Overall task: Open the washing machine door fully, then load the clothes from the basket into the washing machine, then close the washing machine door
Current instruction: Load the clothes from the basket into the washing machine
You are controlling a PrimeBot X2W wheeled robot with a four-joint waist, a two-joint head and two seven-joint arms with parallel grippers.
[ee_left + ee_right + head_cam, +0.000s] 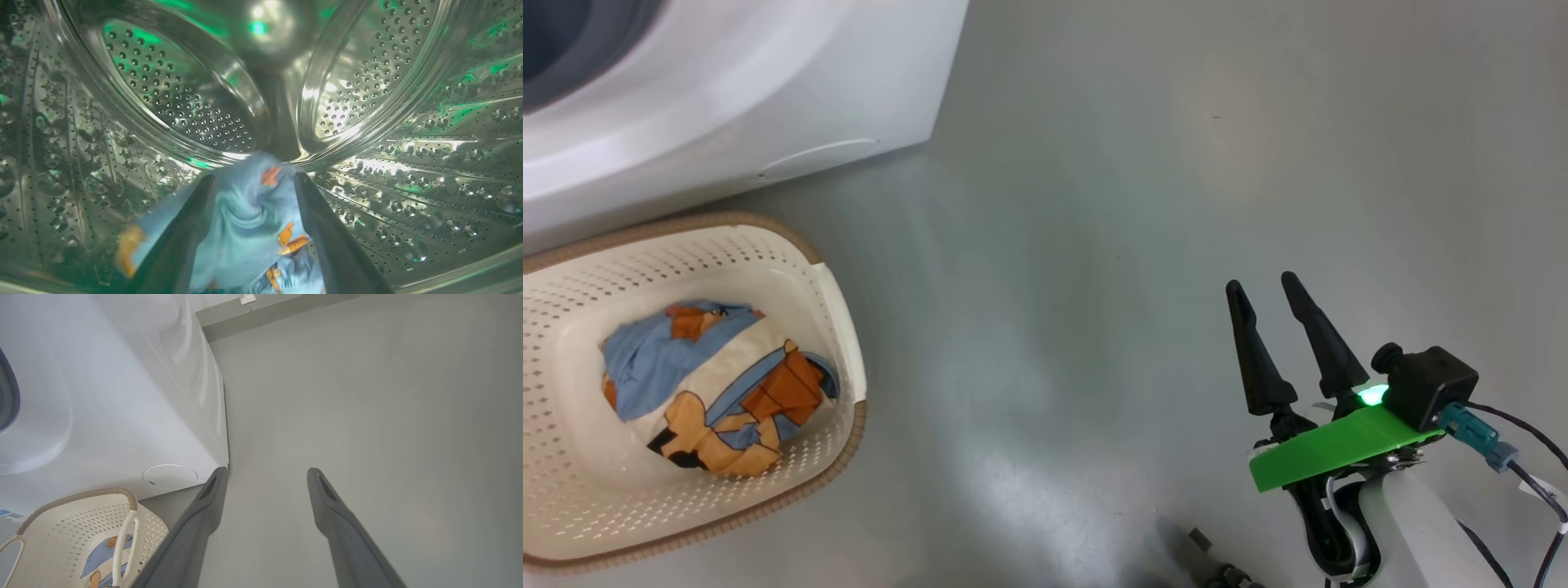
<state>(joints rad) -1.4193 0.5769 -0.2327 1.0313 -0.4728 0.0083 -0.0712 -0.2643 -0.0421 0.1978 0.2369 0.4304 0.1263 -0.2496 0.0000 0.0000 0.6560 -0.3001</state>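
The smooth grey floor [1176,163] takes most of the room, and at its far left stands the white boxy front-loading washing machine [768,98]. Inside the machine, the shiny perforated steel drum [408,183] surrounds the left gripper [253,179]. Just in front of the machine, on the floor, sits the small cream plastic basket [792,278] with perforated sides and a brown woven-look rim. Part of the clothes [719,384], light blue fabric printed with orange-brown cartoon figures, lies bundled at the bottom of the basket. A second piece [245,220] of the same fabric is in the drum, between the left gripper's two dark fingers, whose jaws stand spread apart. I cannot tell if they touch it. The right gripper [1262,282] hovers over bare floor at the near right, well apart from the basket, its jaws also spread and holding nothing.
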